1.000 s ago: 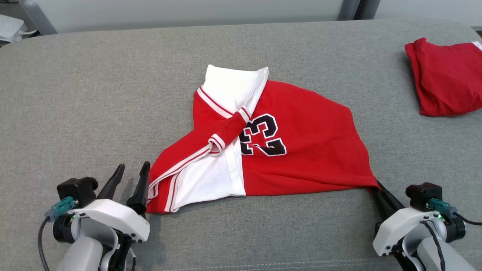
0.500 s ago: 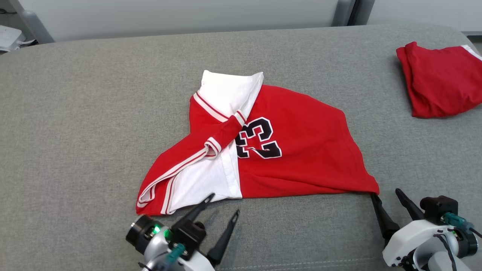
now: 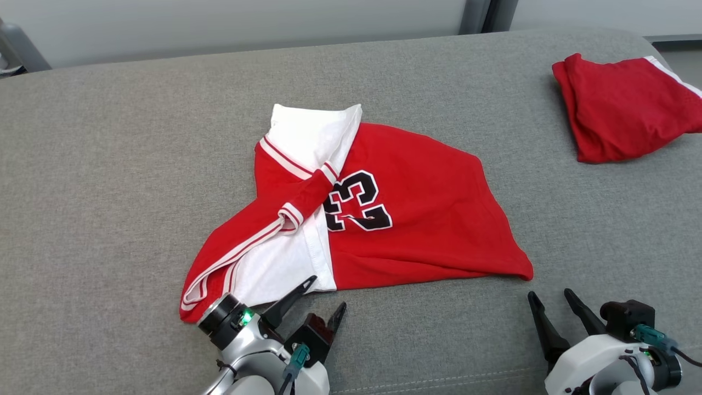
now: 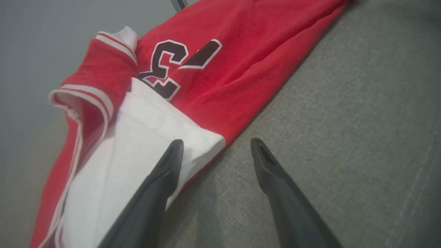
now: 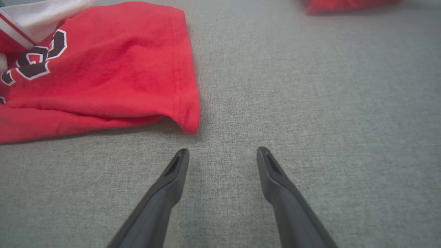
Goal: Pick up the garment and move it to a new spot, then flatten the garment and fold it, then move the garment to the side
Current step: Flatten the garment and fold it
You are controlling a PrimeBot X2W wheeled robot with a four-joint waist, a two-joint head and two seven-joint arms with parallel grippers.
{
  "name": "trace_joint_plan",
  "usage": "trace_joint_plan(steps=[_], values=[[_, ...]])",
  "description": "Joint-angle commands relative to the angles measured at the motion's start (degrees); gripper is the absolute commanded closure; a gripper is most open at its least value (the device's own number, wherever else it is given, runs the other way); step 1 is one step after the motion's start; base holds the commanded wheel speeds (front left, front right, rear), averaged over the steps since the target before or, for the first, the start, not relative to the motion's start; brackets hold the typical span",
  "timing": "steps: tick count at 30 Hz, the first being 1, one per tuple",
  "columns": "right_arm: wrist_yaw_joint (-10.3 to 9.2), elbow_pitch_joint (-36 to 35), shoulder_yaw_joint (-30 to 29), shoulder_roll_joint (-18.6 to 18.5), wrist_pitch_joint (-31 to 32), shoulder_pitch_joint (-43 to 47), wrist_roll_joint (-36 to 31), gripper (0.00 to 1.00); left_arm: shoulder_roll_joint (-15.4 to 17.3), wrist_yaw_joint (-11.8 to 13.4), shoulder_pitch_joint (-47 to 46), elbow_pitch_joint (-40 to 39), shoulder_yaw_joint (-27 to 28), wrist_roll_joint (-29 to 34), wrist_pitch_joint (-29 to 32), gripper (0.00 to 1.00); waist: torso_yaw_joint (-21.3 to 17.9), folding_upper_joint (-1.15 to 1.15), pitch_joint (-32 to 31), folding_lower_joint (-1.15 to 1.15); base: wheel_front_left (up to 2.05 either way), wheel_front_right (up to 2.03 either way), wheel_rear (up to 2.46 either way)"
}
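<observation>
Left tool (image 3: 328,292) wide, empty; one finger overlaps white hem corner of garment (image 3: 417,219). Right tool (image 3: 549,293) wide, empty; red corner just ahead-left.

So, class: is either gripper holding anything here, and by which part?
Nothing is held. The left gripper stands open at the white edge of the jersey; the right gripper stands open over the grey surface, clear of the red corner.

Grey fabric surface (image 3: 109,164) under a rumpled red-and-white jersey (image 3: 417,219) (red garment (image 3: 620,109) at far right)
</observation>
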Motion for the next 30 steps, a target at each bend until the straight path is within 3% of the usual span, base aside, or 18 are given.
trace_joint_plan(steps=[1,5,6,7,8,21,30], values=[[-0.16,-1.3,0.9,-0.7,-0.4,0.4,-0.4,0.00,0.6,0.7,-2.3,-1.1,1.6,0.1,-0.5,0.00,-0.1,0.00,0.1,0.00,0.00,0.00,0.00],[-0.16,-1.6,0.6,-0.3,-0.4,0.3,-0.3,0.00,0.1,1.5,-4.0,3.2,2.0,-0.3,-1.5,0.00,-0.5,0.00,0.4,0.00,0.00,0.00,0.00],[-0.16,-1.6,0.6,-0.3,-0.4,0.3,-0.3,0.00,-0.1,1.5,-4.2,4.0,2.0,-0.5,-1.7,0.47,-0.6,0.00,0.3,0.00,0.00,0.00,0.00],[-0.16,-1.7,0.6,-0.2,-0.4,0.3,-0.3,0.00,-0.3,1.4,-4.4,4.4,2.1,-0.7,-1.9,0.69,-0.6,0.00,0.3,0.00,0.00,0.00,0.00],[-0.16,-1.7,0.6,-0.2,-0.4,0.3,-0.2,0.00,-0.5,1.3,-4.6,4.7,2.1,-1.0,-2.0,1.00,-0.6,0.00,0.3,0.00,0.00,0.00,0.00],[-0.16,-1.9,0.3,-0.1,-0.4,0.6,-0.2,0.00,0.1,1.7,-3.3,-2.6,1.5,-1.9,-2.3,1.00,0.9,0.00,0.0,0.00,0.00,0.00,0.00],[-0.16,-2.7,-1.4,0.8,-0.4,1.0,1.4,0.00,7.0,5.7,5.3,-20.0,8.8,-5.6,-2.3,1.00,2.9,0.00,0.3,0.00,0.00,0.00,0.00]])
